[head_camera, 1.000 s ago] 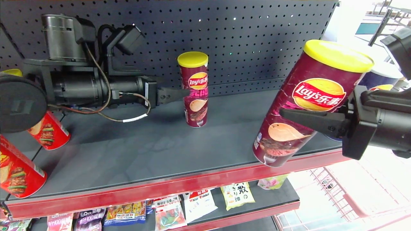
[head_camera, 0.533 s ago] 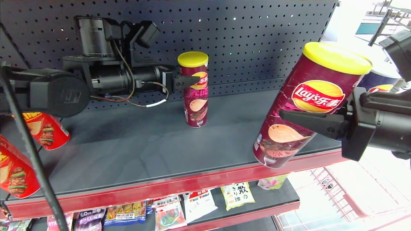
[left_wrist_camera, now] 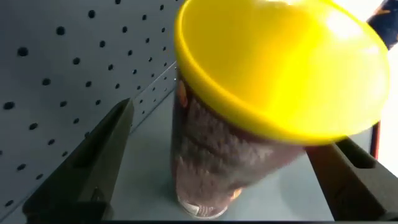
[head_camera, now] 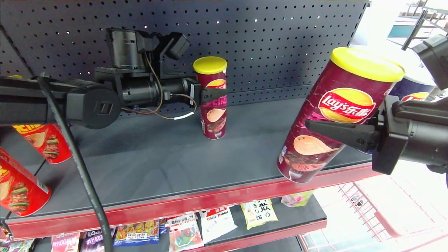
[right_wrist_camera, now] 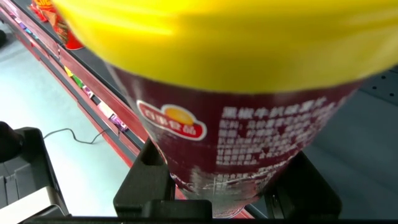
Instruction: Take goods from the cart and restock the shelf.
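- Your left gripper sits at the back of the shelf, near the pegboard, fingers straddling the standing can about mid-height.
- In the left wrist view the fingers are spread, with a gap on each side of the can, so they are released, not gripping.
- That can is upright on its base, yellow lid on top, set deep. It looks placed, probably deep so there is room for more cans in front.
- Your right gripper is clenched on the held can, one finger across the label side at mid-body.
- The mid-body hold keeps lid and base free, so the base can go down first.
- The held can is tilted, lid leaning toward the right, base low at the red front lip on the shelf's right end. I can't tell whether the base touches the lip.
- Judgement: it is not stocked yet. It needs to clear the lip, go upright, then be set down.
- Risk: with this tilt it could catch the lip or tip over on release.
- A blue can is just behind the held can.
- The red cans stand at the shelf's far left, well apart.
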Motion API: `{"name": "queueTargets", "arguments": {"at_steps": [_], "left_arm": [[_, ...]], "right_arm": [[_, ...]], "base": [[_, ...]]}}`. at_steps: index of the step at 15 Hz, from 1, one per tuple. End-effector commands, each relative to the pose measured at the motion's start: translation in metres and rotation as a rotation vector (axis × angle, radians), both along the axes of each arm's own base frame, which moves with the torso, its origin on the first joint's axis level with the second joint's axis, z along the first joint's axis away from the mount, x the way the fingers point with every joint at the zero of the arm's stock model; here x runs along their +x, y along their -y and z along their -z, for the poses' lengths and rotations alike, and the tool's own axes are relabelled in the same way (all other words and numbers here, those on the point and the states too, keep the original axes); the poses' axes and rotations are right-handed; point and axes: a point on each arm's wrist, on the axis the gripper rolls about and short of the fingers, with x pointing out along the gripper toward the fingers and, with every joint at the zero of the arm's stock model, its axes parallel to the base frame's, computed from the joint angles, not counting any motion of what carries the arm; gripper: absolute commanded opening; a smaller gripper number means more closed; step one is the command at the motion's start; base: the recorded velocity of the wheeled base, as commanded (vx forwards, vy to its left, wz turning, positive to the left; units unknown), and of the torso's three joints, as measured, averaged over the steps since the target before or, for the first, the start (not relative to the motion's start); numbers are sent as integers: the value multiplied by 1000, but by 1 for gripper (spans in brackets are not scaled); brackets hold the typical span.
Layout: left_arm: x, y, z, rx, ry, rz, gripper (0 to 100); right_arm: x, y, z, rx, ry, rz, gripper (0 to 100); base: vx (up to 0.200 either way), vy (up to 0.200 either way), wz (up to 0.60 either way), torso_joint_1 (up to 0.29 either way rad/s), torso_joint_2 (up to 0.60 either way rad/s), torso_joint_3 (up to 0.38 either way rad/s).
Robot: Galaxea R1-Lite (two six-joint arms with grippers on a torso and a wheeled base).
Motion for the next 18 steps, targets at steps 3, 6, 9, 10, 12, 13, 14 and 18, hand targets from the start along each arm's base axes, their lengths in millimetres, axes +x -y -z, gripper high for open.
{"name": "queueTargets", "arguments": {"at_steps": [3, 6, 9, 10, 12, 13, 14, 18], "left_arm": [[12, 15, 2, -4, 18, -6, 100], [20, 20, 6, -2, 24, -36, 0], [16, 22, 7, -4, 13, -20, 0], [12, 21, 7, -2, 9, -17, 0], [-7, 16, 2, -9, -4, 69, 0], [-7, 15, 3, -9, -8, 74, 0], [-30, 6, 0, -16, -31, 185, 0], [-57, -8, -2, -23, -41, 328, 0]], "right_arm": [[0, 0, 0, 1, 1, 0, 0], [0, 0, 0, 1, 1, 2, 0], [1, 1, -1, 2, 2, 8, 0], [1, 2, -1, 2, 2, 10, 0], [1, 2, -1, 2, 3, 10, 0], [2, 2, -1, 2, 2, 10, 0], [1, 2, -2, 3, 5, 10, 0], [1, 2, -1, 2, 1, 10, 0]], "base": [[0, 0, 0, 0, 0, 0], [0, 0, 0, 0, 0, 0], [0, 0, 0, 0, 0, 0], [0, 0, 0, 0, 0, 0], [0, 0, 0, 0, 0, 0], [0, 0, 0, 0, 0, 0], [0, 0, 0, 0, 0, 0], [0, 0, 0, 0, 0, 0]]}}
